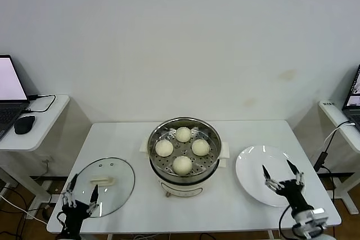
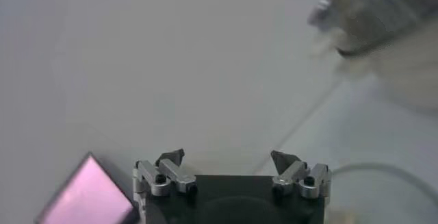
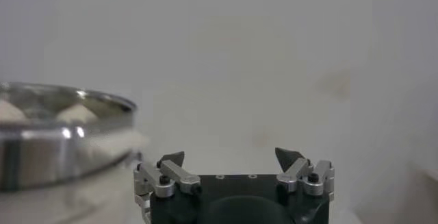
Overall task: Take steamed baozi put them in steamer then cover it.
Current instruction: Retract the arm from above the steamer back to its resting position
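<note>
- Fingers, left gripper (image 1: 81,194): spread apart and grasping nothing; lower left of the head view, over the near edge of the round clear glass cover (image 1: 103,186). Whether they touch the glass cannot be told.
- Fingers, right gripper (image 1: 279,172): spread apart, empty; lower right of the head view, above the near part of the flat round white plate (image 1: 251,168).
- Steamed baozi, four small round cream-white dough buns (image 1: 182,164): all four sit on the perforated tray inside the steamer, in a diamond arrangement, apart from one another. Two pale tops show over the rim in the right wrist view (image 3: 76,114).
- Steamer, round shiny stainless-steel pot on a white base (image 1: 159,167): centre of the head view, mid tabletop, uncovered. Its rim shows at the left edge of the right wrist view (image 3: 61,143).
- Cover, clear glass with metal rim and cream-white central handle: lying flat on the white tabletop (image 1: 236,133), lower left of the head view, well apart from the steamer.
- White plate: bare, right of the steamer, no buns on it.
- Surroundings: side desks with laptops at both frame edges; a dark mouse (image 1: 24,123) at the left.
- Progress, judged: loading appears complete, since every bun is in the pot and the plate is bare. Remaining: grasp the cover by its handle, carry it across, and seat it on the steamer rim. The left gripper is the nearer one for this.
</note>
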